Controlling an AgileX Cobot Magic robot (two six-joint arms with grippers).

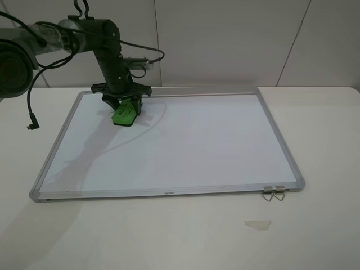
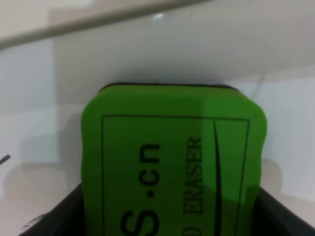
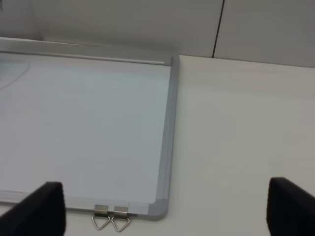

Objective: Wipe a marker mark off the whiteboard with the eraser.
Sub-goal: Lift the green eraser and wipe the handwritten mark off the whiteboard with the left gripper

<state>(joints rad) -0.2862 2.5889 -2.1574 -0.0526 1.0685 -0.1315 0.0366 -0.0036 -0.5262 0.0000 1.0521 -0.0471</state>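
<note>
The exterior high camera looks down from above the near table (image 1: 315,140) edge toward the wall (image 1: 225,39), covering the whole whiteboard (image 1: 185,146). The left wrist camera sits very close to the eraser (image 2: 172,167), which fills most of its frame. The right wrist camera stands farther back, facing the board corner by the clip (image 3: 110,219); the exterior view shares that corner.

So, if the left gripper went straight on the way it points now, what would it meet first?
The whiteboard, probably. The left gripper points down, shut on the eraser, whose underside seems to rest on the board near its far left corner; real contact is unclear.
</note>
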